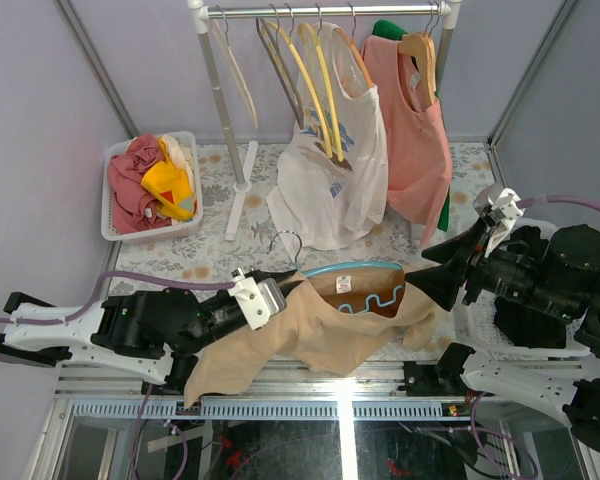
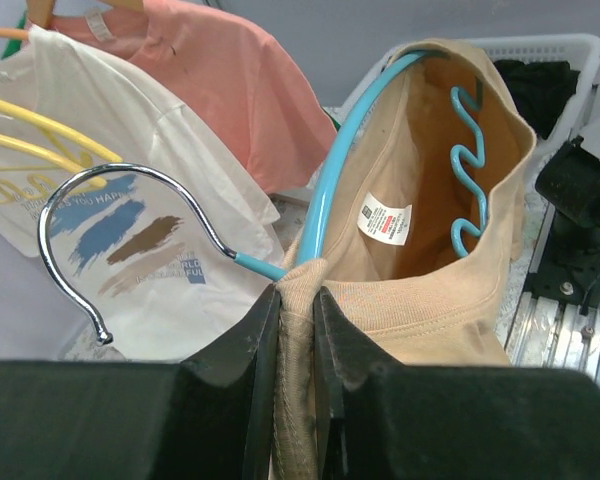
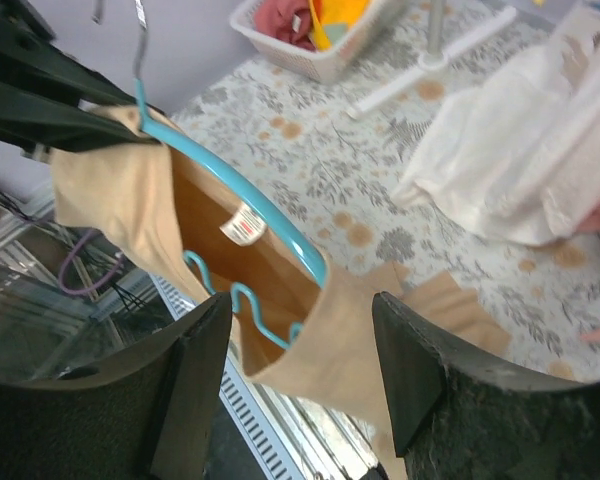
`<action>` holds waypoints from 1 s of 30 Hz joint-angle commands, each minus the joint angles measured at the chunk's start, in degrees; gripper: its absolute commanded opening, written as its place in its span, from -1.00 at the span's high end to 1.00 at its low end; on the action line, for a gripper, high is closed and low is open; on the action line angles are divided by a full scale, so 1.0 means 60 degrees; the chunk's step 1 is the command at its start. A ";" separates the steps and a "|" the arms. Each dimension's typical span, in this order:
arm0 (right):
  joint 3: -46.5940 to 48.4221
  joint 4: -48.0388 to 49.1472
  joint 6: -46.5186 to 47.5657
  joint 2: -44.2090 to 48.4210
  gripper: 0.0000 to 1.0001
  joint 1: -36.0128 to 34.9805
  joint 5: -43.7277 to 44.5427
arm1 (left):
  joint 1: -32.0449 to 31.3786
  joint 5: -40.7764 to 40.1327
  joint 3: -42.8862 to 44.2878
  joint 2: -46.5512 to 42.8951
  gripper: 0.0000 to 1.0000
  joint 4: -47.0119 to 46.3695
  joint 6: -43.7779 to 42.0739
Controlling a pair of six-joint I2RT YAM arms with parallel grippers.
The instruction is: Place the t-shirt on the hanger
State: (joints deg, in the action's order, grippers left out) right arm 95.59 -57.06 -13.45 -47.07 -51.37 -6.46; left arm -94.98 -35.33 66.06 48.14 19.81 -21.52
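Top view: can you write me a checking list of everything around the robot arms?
Surface: flowery table, flat.
Job's things: tan t-shirt hangs around the blue hanger, which sits inside its neck.
Clutter: basket of clothes at the left; rack with white shirt, pink top and yellow hangers.
Grippers: left gripper shut on the t-shirt collar beside the hook; right gripper open, one finger on each side of the t-shirt's shoulder.
Cables: purple cables leave both arms, away from the t-shirt.
Surroundings: lilac walls; a second basket with dark cloth at the right.
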 commanded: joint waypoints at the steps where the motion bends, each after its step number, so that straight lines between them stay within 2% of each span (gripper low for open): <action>1: -0.0861 -0.0226 -0.0099 0.0568 -0.31 -0.0031 0.0836 | -0.1016 0.0234 0.0377 -0.0308 1.00 0.0130 0.0715; 8: -0.1179 -0.0215 -0.0309 0.1224 -0.40 -0.0036 0.0355 | -0.1016 0.0798 0.0570 -0.0603 1.00 0.0727 0.1234; 14: -0.1982 0.0137 -0.0547 0.1817 -0.38 -0.0047 -0.1084 | -0.1016 0.1255 0.0811 -0.0602 1.00 0.0972 0.1320; 17: -0.2287 0.0122 -0.0572 0.1840 -0.23 -0.0050 -0.1416 | -0.1016 0.1555 0.0987 -0.0567 1.00 0.1091 0.1351; 21: -0.2539 0.0328 -0.0502 0.1834 -0.16 -0.0040 -0.2044 | -0.1016 0.1918 0.1173 -0.0611 1.00 0.1200 0.1396; 26: -0.2606 0.0554 -0.0454 0.1716 0.24 -0.0041 -0.2717 | -0.1014 0.2046 0.1291 -0.0599 1.00 0.1268 0.1432; 30: -0.2698 0.0819 -0.0409 0.1572 0.42 -0.0039 -0.3260 | -0.1013 0.2081 0.1345 -0.0502 1.00 0.1247 0.1384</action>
State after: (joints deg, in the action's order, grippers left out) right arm 79.83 -56.03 -16.12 -36.01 -51.37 -20.12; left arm -94.98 -24.12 71.33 45.39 31.35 -14.37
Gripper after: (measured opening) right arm 0.338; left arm 0.131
